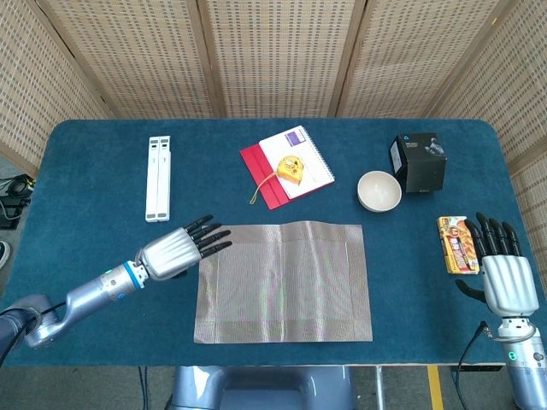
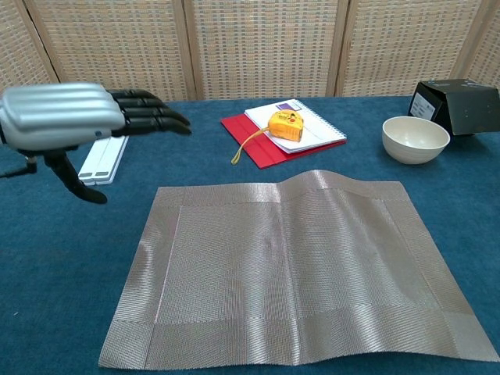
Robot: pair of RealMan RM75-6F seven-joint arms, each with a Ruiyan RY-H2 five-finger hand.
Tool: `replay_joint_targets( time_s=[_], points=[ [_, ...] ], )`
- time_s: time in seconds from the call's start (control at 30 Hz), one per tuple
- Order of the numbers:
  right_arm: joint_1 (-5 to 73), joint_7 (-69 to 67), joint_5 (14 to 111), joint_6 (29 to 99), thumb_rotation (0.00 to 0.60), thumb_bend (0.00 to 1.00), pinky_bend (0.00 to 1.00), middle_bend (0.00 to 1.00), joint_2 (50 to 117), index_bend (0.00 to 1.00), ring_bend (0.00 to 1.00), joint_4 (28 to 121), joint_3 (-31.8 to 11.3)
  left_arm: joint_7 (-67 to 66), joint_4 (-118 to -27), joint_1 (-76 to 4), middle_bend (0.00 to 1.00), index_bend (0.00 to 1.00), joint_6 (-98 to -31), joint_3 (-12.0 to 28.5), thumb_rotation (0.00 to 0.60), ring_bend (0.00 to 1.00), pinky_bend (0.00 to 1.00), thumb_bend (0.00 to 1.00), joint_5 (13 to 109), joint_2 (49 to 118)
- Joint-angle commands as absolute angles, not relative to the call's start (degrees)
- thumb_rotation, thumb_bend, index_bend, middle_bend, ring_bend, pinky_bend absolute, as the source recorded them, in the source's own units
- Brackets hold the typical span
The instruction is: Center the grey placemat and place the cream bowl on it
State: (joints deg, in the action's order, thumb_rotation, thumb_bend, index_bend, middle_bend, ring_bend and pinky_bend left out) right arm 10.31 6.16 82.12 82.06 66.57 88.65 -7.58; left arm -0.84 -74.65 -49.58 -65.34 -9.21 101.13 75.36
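Head view: the woven grey rectangular placemat (image 1: 283, 281) lies flat; the smooth round cream bowl (image 1: 379, 190) sits beyond its far right corner; left hand (image 1: 175, 249) hovers beside its left edge with straight fingers, right hand (image 1: 505, 273) likewise beside the yellow snack box.

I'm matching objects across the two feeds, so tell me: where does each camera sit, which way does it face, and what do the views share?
Head view: high above the near table edge, looking steeply down on the whole table; shows the left hand with its forearm and the right hand.
Chest view: low at the near edge, looking across the table toward the wicker screens; shows only the left hand, raised above the table.
Shared: grey placemat, cream bowl, tape measure, notebook, black box.
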Motion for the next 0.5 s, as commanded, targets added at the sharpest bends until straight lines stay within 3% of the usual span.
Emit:
replay_joint_targets(
  time_s=[0.03, 0.27, 0.5],
  points=[
    [11.0, 7.1, 80.8, 80.7, 0.6, 0.0, 0.0, 0.0, 67.3, 0.0, 0.0, 87.6, -7.9, -4.5, -80.1, -44.7, 0.0, 0.0, -66.5, -5.0, 0.6, 0.0, 0.0, 0.0, 91.2, 70.7],
    [14.8, 7.7, 77.9, 74.9, 0.6, 0.0, 0.0, 0.0, 69.7, 0.0, 0.0, 83.2, -9.6, -15.5, -89.1, -34.8, 0.0, 0.0, -74.0, 0.2, 0.6, 0.0, 0.0, 0.0, 75.0, 67.3],
    [23.3, 7.1, 76.4, 62.9, 0.6, 0.0, 0.0, 0.0, 73.3, 0.04, 0.0, 75.7, -11.1, -14.8, -92.5, -27.9, 0.0, 0.0, -79.4, 1.3, 0.6, 0.0, 0.0, 0.0, 70.3, 67.5]
  ],
)
